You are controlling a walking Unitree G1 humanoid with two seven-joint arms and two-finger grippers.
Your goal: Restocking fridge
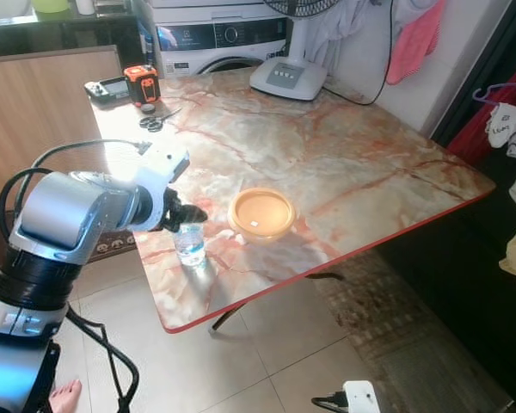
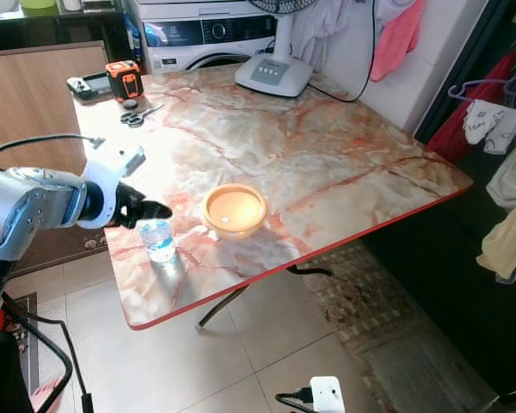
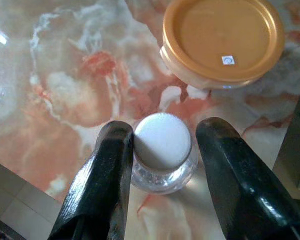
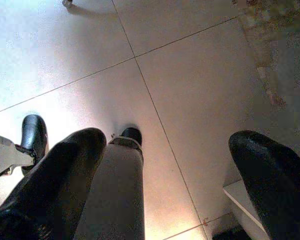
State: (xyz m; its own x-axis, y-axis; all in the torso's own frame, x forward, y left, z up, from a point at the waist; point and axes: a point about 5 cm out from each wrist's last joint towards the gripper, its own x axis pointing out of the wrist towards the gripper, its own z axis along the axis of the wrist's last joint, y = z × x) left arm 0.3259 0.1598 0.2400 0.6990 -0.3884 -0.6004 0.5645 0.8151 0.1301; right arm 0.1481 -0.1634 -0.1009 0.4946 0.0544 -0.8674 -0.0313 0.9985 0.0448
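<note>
Bottle (image 1: pixel 190 244): upright near the table (image 1: pixel 344 163) front edge, just beside the tub (image 1: pixel 261 213), white cap up.
Left gripper (image 3: pixel 162 165): over the cap, fingers (image 3: pixel 107 170) spread either side, one touching, not clenched; lined up for a grasp.
Tub: lidded, orange, apart from the fingers.
Right gripper (image 4: pixel 165 165): hangs idle over floor tiles, fingers released, empty.
</note>
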